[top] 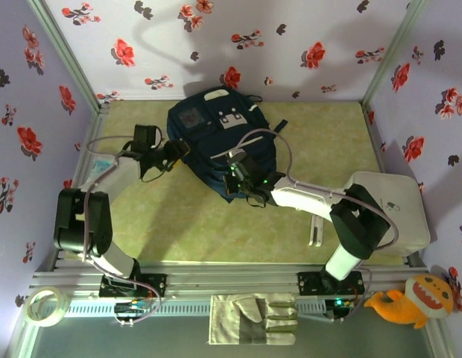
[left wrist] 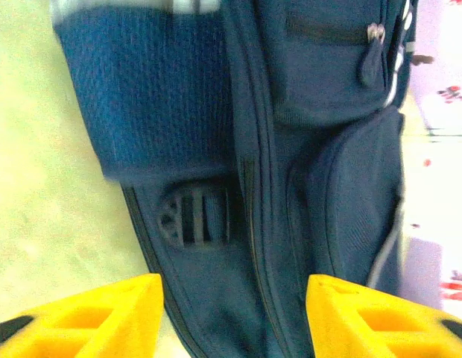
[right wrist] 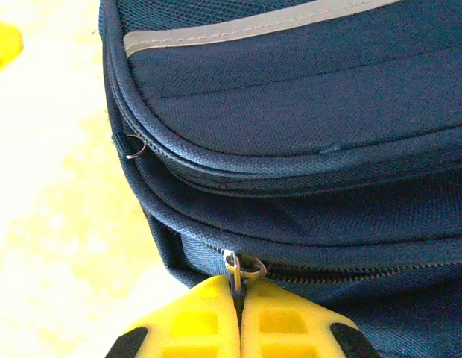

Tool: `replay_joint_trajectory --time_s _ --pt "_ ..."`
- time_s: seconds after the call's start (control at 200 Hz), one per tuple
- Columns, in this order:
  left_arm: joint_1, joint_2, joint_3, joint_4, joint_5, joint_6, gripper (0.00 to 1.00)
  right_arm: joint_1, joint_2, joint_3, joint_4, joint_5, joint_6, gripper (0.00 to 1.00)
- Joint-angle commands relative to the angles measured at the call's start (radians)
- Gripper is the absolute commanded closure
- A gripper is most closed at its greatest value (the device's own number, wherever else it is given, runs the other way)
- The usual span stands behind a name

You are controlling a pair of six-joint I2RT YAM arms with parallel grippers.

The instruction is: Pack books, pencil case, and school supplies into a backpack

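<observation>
There's the backpack [top: 216,138], lying mid-surface [top: 320,142] with its front patches facing up. The left gripper [top: 177,149] sits just beside its left flank, jaws apart, nothing held. The right gripper [top: 236,170] is at the near end, fingers pressed together on the zipper pull [right wrist: 232,265]. To run this zip cleanly, I'd pull along the tooth line, low and steady, while the left gripper pins fabric so the bag doesn't slide. The right wrist view gives the pinched pull and the teeth beside it. The left wrist view gives the mesh pocket [left wrist: 153,97] and strap buckle [left wrist: 194,216], both too small to read from overhead.
</observation>
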Motion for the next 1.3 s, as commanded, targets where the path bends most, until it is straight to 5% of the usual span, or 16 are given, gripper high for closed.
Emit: replay_joint_trajectory --time_s 0.0,0.115,0.49,0.785,1.12,1.295 --pt "-0.024 -0.030 -0.109 0.188 0.117 -0.216 0.51 0.008 0.013 0.050 0.068 -0.012 0.018 1.00" --pt "-0.041 -0.029 -0.172 0.346 0.146 -0.313 0.57 0.008 0.016 0.056 0.066 -0.017 0.019 1.00" --pt "-0.093 0.104 -0.148 0.466 0.154 -0.371 0.64 0.007 0.008 0.047 0.068 -0.013 0.023 1.00" --pt "-0.086 0.160 -0.119 0.435 0.108 -0.345 1.00 0.003 -0.016 0.021 0.034 0.063 0.020 1.00" --pt "-0.011 0.114 -0.079 0.223 0.095 -0.199 1.00 -0.152 -0.111 -0.087 -0.110 0.228 -0.037 1.00" --pt "0.008 0.119 -0.024 0.129 0.126 -0.101 1.00 -0.215 -0.111 -0.067 -0.154 0.216 -0.034 1.00"
